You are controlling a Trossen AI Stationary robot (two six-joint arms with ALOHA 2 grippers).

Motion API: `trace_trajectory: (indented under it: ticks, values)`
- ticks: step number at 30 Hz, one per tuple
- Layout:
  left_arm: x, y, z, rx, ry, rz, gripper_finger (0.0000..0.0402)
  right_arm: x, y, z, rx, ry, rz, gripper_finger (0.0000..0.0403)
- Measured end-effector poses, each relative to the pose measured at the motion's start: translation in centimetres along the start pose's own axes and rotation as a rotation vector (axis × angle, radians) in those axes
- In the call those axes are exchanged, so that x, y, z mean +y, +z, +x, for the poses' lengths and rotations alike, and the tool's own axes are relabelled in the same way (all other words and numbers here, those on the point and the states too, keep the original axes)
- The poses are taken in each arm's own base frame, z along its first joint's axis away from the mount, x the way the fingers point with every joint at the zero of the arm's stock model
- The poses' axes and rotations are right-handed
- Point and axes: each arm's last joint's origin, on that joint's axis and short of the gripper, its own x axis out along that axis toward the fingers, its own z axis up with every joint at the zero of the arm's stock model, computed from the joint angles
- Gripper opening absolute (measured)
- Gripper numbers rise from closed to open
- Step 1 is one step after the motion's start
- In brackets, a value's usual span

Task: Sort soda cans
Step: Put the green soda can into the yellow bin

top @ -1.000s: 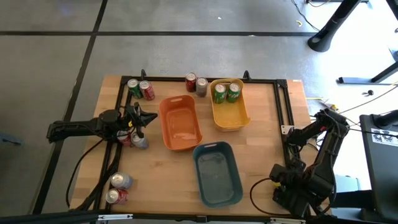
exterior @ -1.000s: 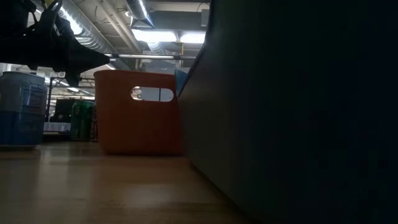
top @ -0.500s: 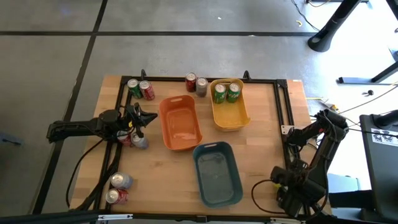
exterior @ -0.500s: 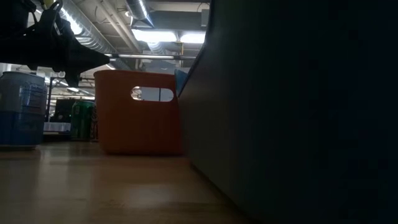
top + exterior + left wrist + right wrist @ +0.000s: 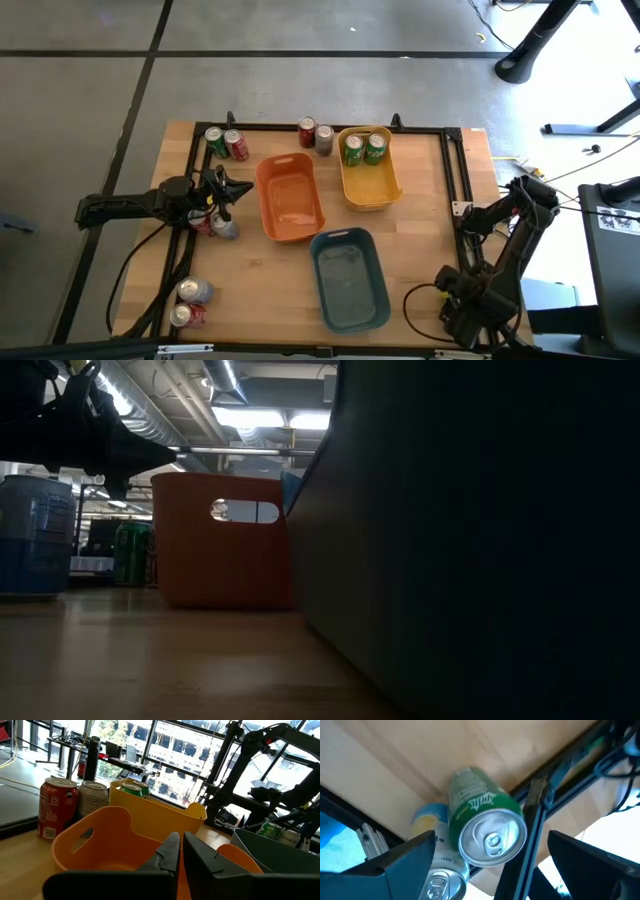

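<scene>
My left gripper (image 5: 228,188) hovers shut beside the orange bin's left wall, above a red and a silver can (image 5: 213,226); in the left wrist view its fingers (image 5: 179,851) point over the orange bin (image 5: 107,837). My right gripper (image 5: 491,839) is open over the table's right near corner, one finger on each side of an upright green can (image 5: 481,822), touching nothing; a silver can top (image 5: 441,887) shows beside it. Two green cans (image 5: 363,150) stand in the yellow bin. Other cans stand in pairs at the far edge (image 5: 226,143), (image 5: 315,135) and the near left corner (image 5: 190,303).
The orange bin (image 5: 290,198), yellow bin (image 5: 368,185) and blue-grey bin (image 5: 349,278) sit mid-table. A black frame (image 5: 455,170) rims the table. In the low view the blue-grey bin's wall (image 5: 480,540) fills the right half, and a silver-blue can (image 5: 35,535) stands left.
My right arm has shifted slightly at the table's right near corner, drawing a little toward the near edge. The left arm and all cans and bins have kept still.
</scene>
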Motion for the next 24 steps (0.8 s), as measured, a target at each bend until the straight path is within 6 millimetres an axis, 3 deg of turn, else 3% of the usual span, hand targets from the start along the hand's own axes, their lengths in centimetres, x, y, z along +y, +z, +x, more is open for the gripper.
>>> trace_trajectory:
  ticks: [16,24]
  values:
    - [0.0,0.0,0.0,0.001,0.000,-0.036,0.0015,-0.4,0.0,0.3,0.016,0.002,0.062,0.0381]
    - [0.0,0.0,0.0,0.000,0.000,-0.033,0.0015,-0.2,0.3,2.2,0.058,-0.005,0.091,0.0381]
